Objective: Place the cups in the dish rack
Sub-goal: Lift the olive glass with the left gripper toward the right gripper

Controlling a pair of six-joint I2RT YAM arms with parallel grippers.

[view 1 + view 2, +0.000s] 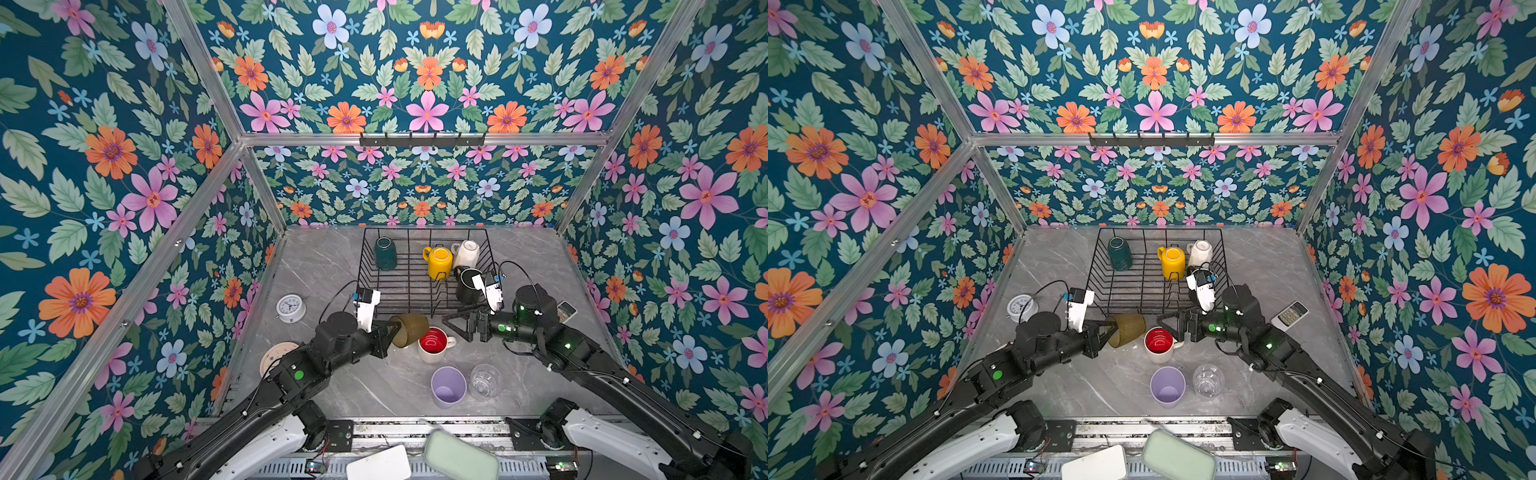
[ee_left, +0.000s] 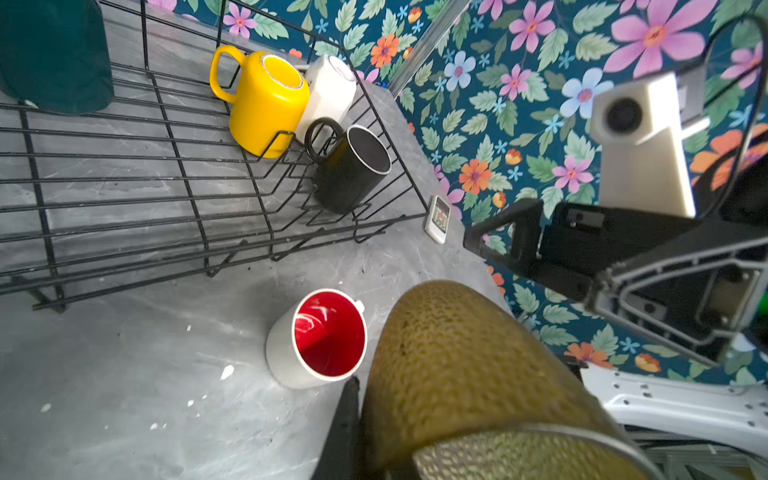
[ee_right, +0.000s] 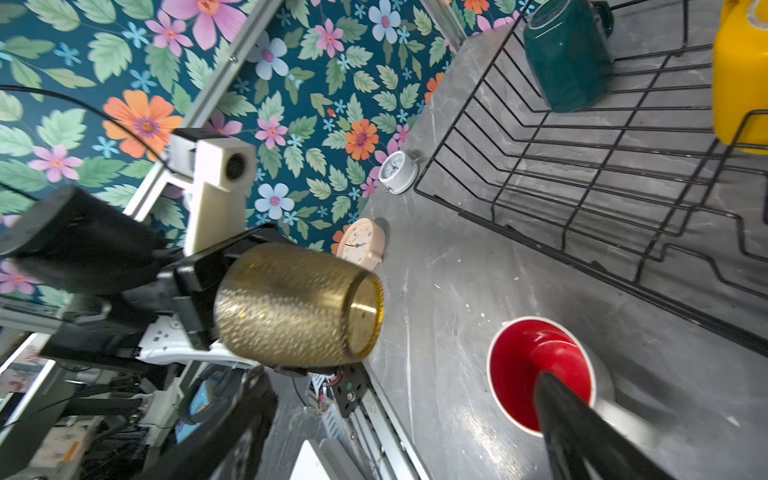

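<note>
The black wire dish rack [image 1: 409, 286] stands at the back of the table. In it are an upturned teal mug [image 1: 385, 253], a yellow mug [image 1: 438, 262], a white mug [image 1: 466, 253] and a black mug [image 1: 468, 284]. My left gripper [image 1: 390, 332] is shut on the rim of the olive glass [image 1: 411, 330], which lies on its side in the air just in front of the rack. The red-inside white mug [image 1: 432, 345] stands upright beside it. My right gripper [image 1: 451, 328] hovers open just right of that mug. The lilac tumbler [image 1: 448, 386] and clear glass [image 1: 484, 380] stand nearer the front.
A white clock [image 1: 291, 308] and a cream clock [image 1: 276, 357] sit at the left by the wall. A remote [image 1: 567, 311] lies at the right behind my right arm. A white lid [image 1: 380, 463] and a green lid [image 1: 459, 455] rest on the front rail.
</note>
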